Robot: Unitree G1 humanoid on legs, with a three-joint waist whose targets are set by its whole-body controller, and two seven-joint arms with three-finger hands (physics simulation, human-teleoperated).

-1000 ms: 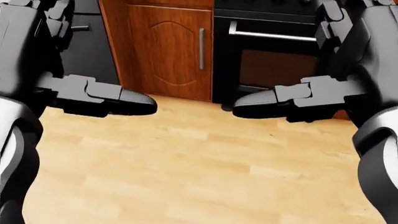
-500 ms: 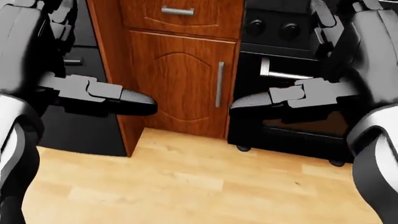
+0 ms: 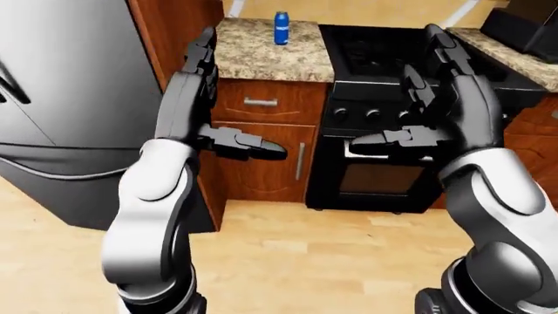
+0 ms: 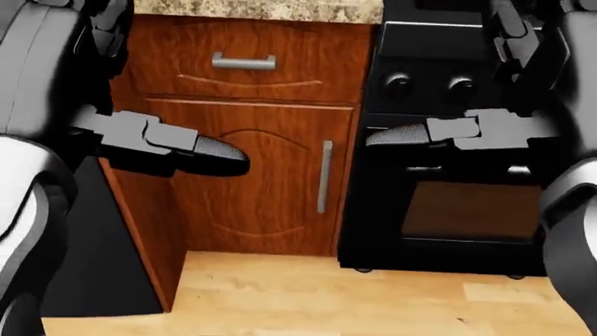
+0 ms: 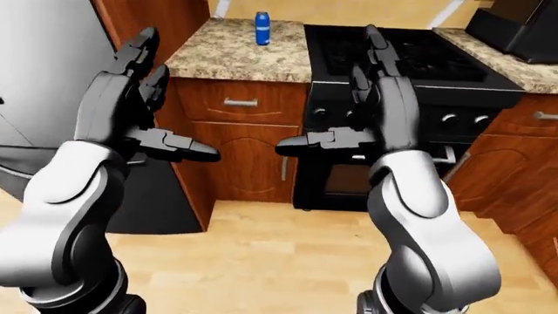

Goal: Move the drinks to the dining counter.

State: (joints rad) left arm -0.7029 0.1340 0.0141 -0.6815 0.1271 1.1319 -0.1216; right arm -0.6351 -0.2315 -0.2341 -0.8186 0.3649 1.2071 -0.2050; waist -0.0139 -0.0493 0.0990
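While each robot hand, left [image 3: 205, 98] and right [image 3: 436, 98], stays empty and spread, the blue can [image 3: 282, 28] stands small on the counter [image 3: 261, 55].

Drink cans: one, a blue can [image 3: 282, 28] upright on the granite counter [image 3: 261, 55].
Robot hands: two, the left hand [image 3: 196, 98] and the right hand [image 3: 445, 98], both raised with fingers spread and empty.
Stoves: one black stove [image 3: 392, 131] with an oven door.
Stove knobs: three show plainly in the left-eye view; any others are hidden by the right hand.
Fridges: one steel fridge [image 3: 70, 98].
Cabinet drawers: two drawers, one on each side of the stove.
Cabinet doors: one door [image 4: 252, 178] below the left drawer.
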